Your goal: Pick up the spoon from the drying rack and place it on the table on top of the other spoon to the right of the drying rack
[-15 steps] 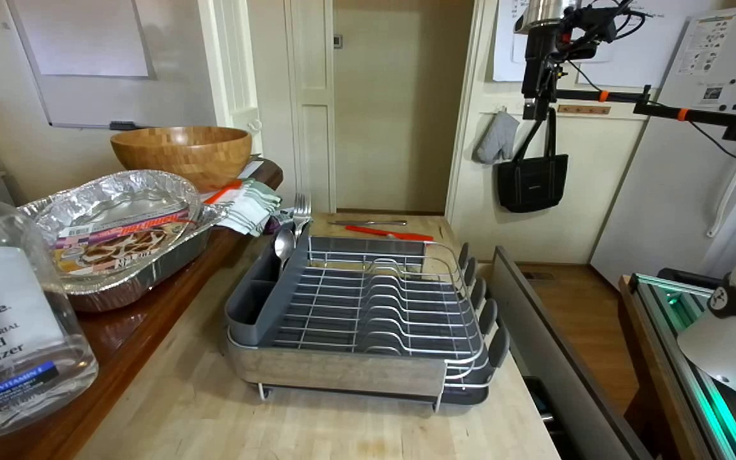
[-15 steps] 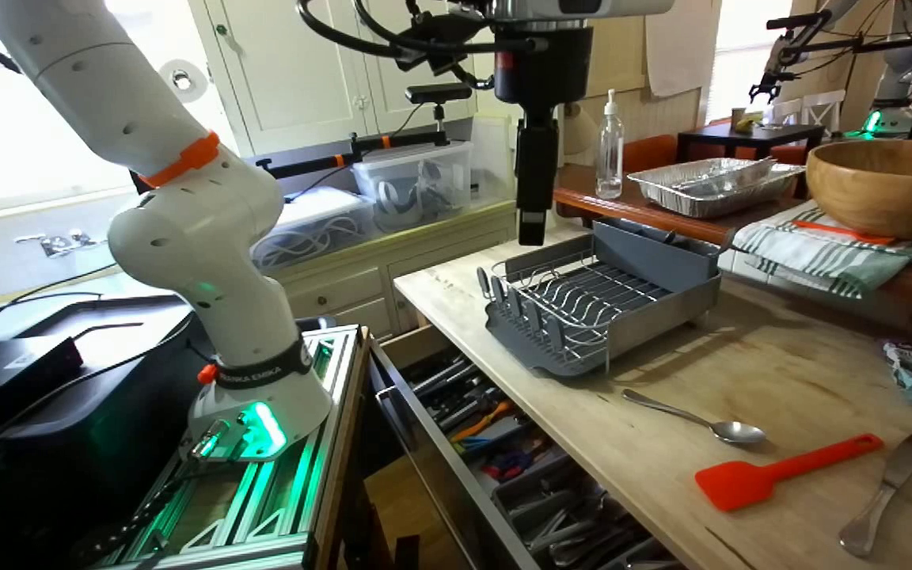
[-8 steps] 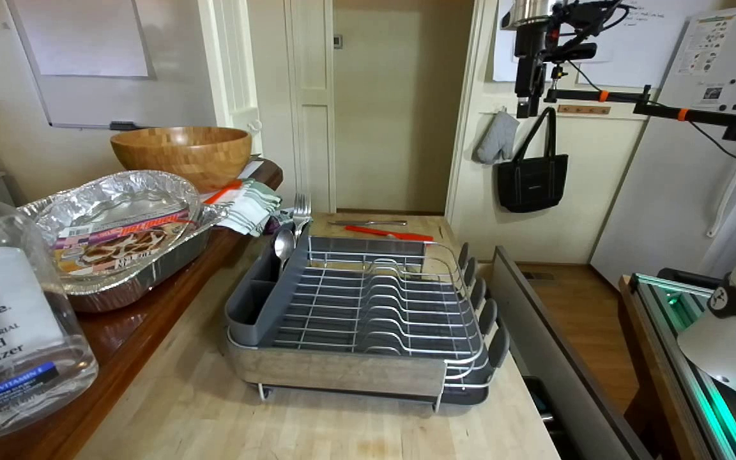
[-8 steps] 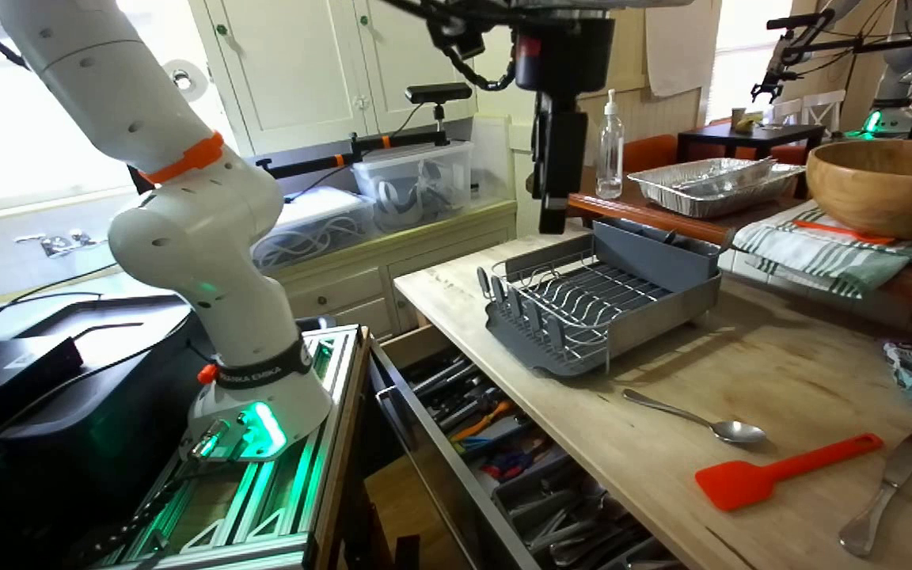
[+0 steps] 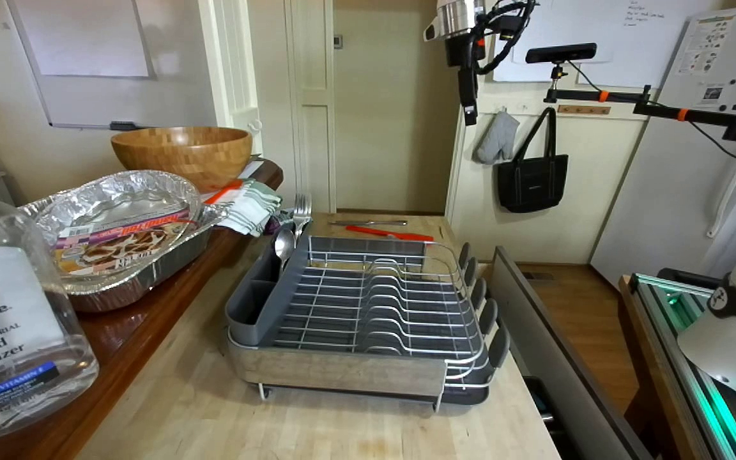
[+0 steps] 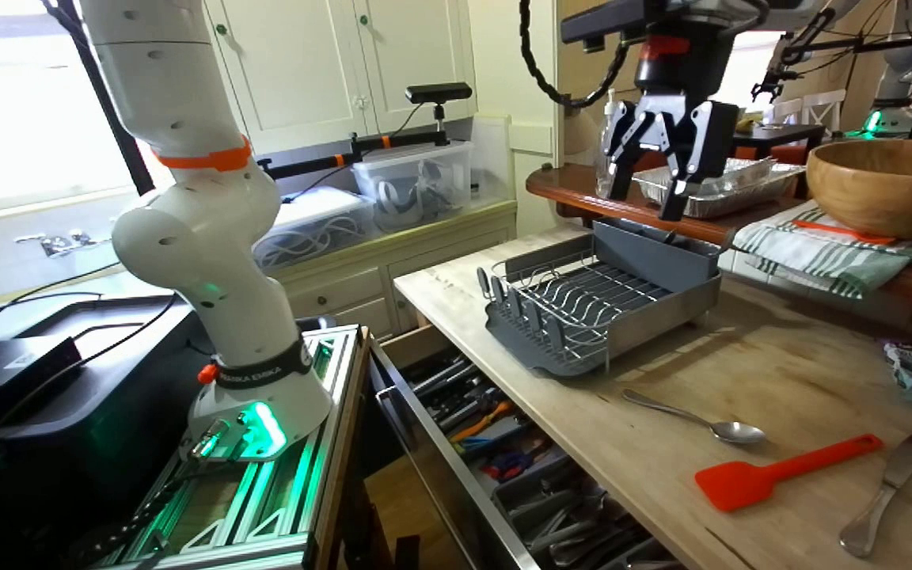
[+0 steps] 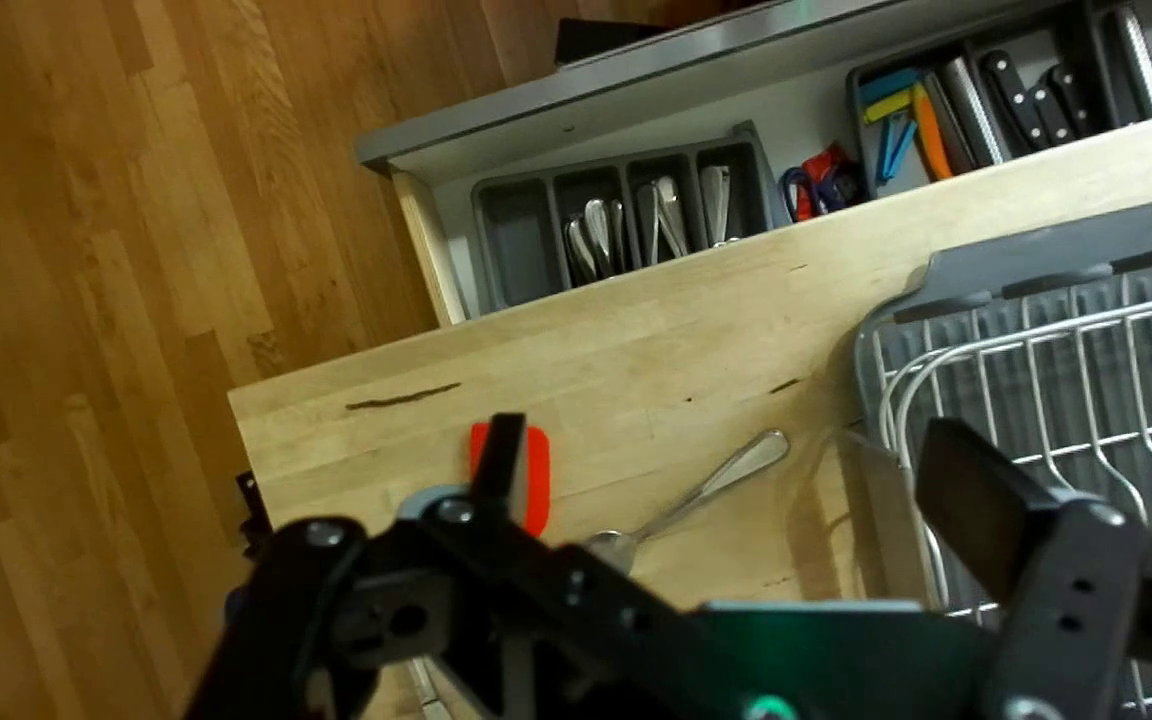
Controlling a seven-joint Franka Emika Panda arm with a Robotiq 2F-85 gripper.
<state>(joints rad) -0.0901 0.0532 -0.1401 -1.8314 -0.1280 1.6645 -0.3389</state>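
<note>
The spoon [image 5: 284, 244] stands bowl up in the grey cutlery holder along the side of the drying rack [image 5: 336, 370], near several forks [image 5: 302, 207]. The other spoon [image 6: 733, 431] lies on the wooden table [image 6: 773, 340] beside the rack; its handle shows in the wrist view [image 7: 751, 456], its bowl partly hidden by my finger. My gripper [image 6: 646, 199] is open and empty, high above the rack and table; it also shows small in an exterior view [image 5: 469, 116]. In the wrist view the fingers [image 7: 726, 450] stand wide apart.
A red spatula [image 6: 741, 483] and a knife [image 6: 887, 491] lie past the table spoon. An open drawer of utensils [image 6: 472, 419] runs along the table edge. Foil pans [image 5: 131, 223], a wooden bowl [image 5: 183, 153] and a sanitizer bottle [image 5: 16, 319] stand on the raised ledge.
The arm has swung over toward the rack's cutlery-holder side. The gripper has turned, so both open fingers now show in an exterior view. The rack, spoons and other objects have not moved.
</note>
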